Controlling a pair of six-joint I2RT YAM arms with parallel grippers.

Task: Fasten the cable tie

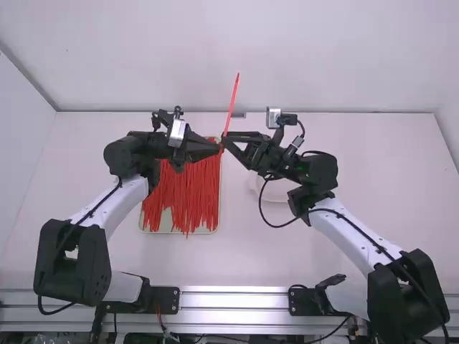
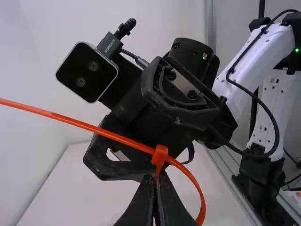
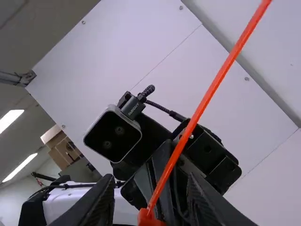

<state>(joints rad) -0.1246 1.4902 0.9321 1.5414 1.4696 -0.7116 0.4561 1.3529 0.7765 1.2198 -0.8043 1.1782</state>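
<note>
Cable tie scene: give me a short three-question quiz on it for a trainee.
1. True or false: the left gripper is shut on the cable tie.
2. In the high view, the tie's free tail points: A) up the picture, away from the arm bases; B) down into the pile; C) at the left arm's base.
3. Fill in: the spare ties lie on a ____.
Key: 1 true; 2 A; 3 tray.
</note>
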